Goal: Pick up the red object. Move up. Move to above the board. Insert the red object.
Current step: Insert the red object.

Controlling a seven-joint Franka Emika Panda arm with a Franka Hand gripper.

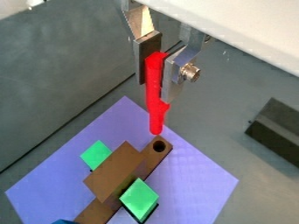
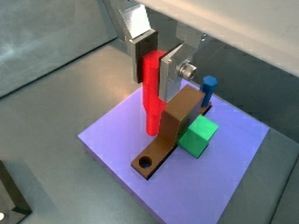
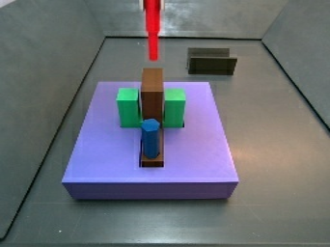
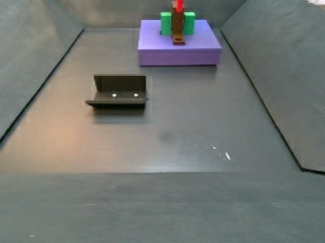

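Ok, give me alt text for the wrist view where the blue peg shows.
The gripper holds the red peg upright between its jaws above the purple board, over a brown block with a round hole. A green block and the blue peg stand behind.

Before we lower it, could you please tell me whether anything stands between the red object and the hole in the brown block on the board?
Nothing visible does. The gripper holds the red object directly over the open hole in the brown block on the board.

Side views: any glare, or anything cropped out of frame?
A side view shows small glints on the grey floor; in another the thin red peg runs off the top edge, so the end effector holding it shows only its fingertips there.
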